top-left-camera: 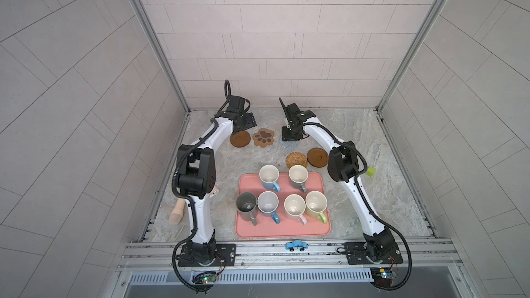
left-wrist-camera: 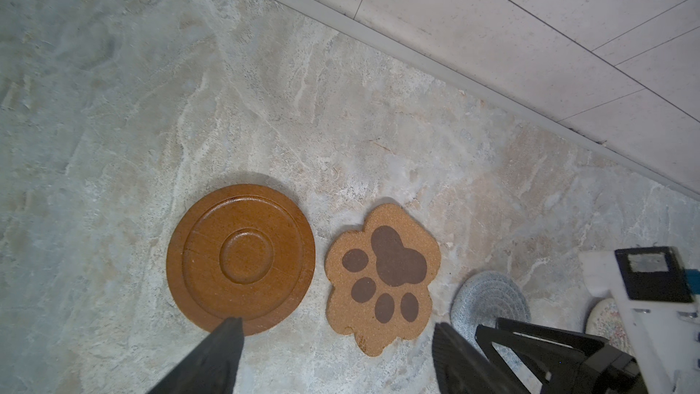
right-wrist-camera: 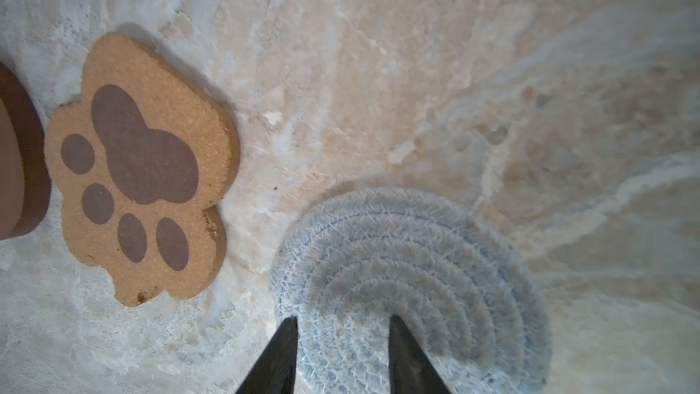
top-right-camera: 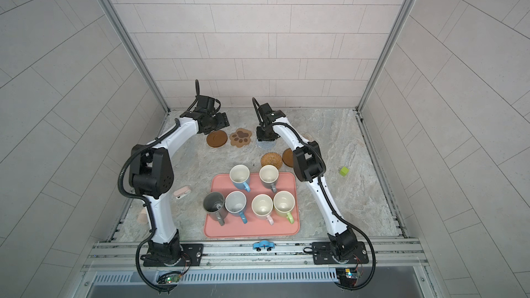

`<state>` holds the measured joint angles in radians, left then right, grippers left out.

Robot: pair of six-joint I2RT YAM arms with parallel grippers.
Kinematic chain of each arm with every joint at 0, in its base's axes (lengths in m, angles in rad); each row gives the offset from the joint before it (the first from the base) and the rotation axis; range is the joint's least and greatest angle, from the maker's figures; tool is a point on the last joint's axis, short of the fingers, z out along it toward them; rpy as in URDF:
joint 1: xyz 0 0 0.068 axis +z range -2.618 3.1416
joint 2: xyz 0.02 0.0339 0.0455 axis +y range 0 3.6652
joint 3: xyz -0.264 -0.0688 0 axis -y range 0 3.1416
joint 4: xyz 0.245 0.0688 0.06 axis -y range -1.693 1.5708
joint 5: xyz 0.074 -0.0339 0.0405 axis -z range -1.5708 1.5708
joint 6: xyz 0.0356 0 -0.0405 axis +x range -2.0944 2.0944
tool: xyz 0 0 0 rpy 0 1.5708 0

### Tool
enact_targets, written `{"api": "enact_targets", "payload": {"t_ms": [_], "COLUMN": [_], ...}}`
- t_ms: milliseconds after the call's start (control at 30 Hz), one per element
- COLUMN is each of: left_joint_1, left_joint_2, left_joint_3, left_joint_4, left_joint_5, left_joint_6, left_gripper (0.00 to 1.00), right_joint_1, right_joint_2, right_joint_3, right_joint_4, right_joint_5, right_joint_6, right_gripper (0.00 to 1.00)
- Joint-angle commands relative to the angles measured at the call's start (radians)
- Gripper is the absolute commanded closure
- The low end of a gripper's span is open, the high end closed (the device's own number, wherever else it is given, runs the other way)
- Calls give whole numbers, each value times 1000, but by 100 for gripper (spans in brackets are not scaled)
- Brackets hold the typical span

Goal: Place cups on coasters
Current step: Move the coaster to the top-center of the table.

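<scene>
Marbled stone surface [top-left-camera: 358, 127], tiled booth. In both top views six cups [top-left-camera: 294, 207] stand on the pink tray [top-left-camera: 284, 230], coasters [top-left-camera: 263, 138] bare beyond; likely weighty, slick, breakable, so pinch a rim wall. Left wrist view: left gripper [left-wrist-camera: 335, 323] gapes empty near wooden disc [left-wrist-camera: 240, 259]. Right wrist view: right gripper [right-wrist-camera: 342, 317], narrowly parted, empty over knit coaster [right-wrist-camera: 409, 259]; touching unclear.

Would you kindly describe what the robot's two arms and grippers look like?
The left arm and right arm have white link shells with black joint housings, and black corrugated cables run along them. The left gripper and right gripper have black, tapering fingers.
</scene>
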<state>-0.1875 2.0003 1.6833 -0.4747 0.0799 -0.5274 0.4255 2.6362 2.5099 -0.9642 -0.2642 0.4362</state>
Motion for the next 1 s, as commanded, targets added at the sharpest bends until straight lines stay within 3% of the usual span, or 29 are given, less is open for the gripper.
{"api": "enact_targets", "payload": {"t_ms": [0, 267, 600, 967], "left_joint_1": [3, 3, 5, 4], "left_joint_2": [-47, -47, -49, -50], "left_joint_3": [-7, -10, -10, -14], "left_joint_4": [5, 5, -1, -1], "left_joint_5": [-5, -9, -11, -12], "left_joint_6": [-11, -15, -11, -14], "left_gripper": [15, 15, 14, 14], "right_joint_1": [4, 3, 8, 13], "right_joint_2": [-90, -150, -239, -228], "right_joint_3": [-24, -68, -278, -356], "right_joint_4": [-60, -86, -51, -5], "right_joint_5": [38, 57, 59, 49], "right_joint_6": [-24, -46, -45, -30], "right_gripper": [58, 57, 58, 59]}}
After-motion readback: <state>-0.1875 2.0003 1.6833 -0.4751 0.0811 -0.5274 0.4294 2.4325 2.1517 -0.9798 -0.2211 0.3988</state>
